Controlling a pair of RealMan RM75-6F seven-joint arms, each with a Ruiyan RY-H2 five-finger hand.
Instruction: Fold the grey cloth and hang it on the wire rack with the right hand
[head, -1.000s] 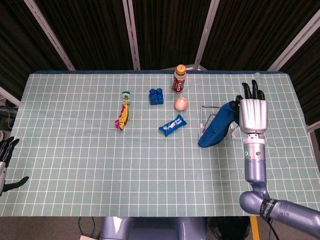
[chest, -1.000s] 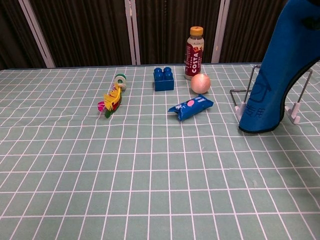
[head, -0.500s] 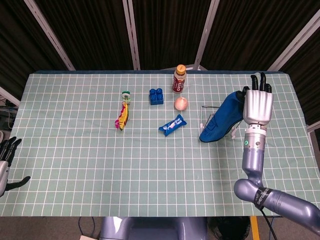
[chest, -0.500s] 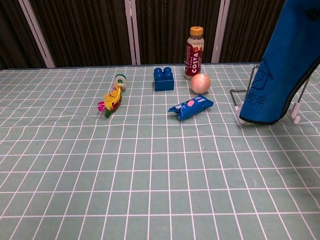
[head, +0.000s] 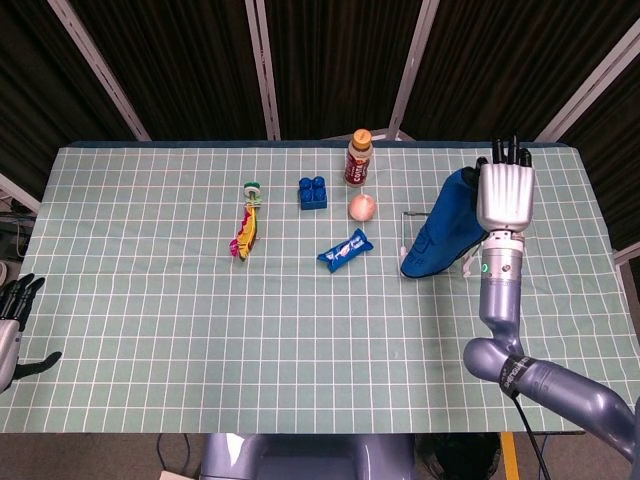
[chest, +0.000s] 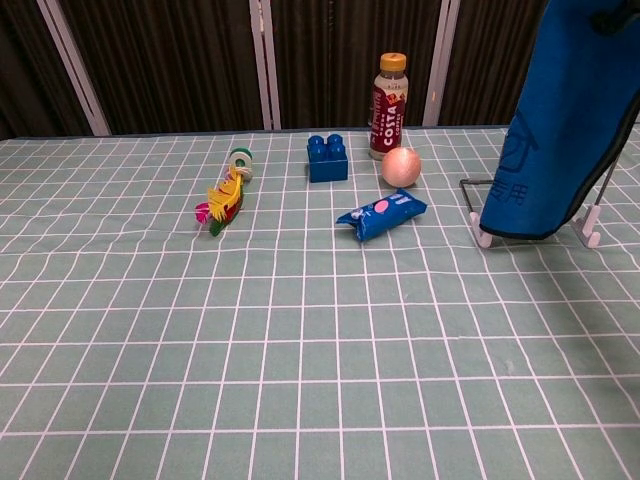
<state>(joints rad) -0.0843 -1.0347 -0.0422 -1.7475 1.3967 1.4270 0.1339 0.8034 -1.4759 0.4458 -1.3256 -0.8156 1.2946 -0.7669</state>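
While right hand (head: 503, 196) grips the cloth (head: 442, 228) high, its hem hangs low in front of the wire rack (chest: 590, 220) near tabletop's right edge.

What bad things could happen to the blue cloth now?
1. The cloth hangs from the right hand in front of the wire rack, its bottom edge low by the rack's feet. It might drag or tip the light rack.
2. I can't see it draped over the top bar, so if the hand lets go now, it may slide onto the table.
3. The snack packet and the peach-coloured ball lie nearby; a swing could bump them.
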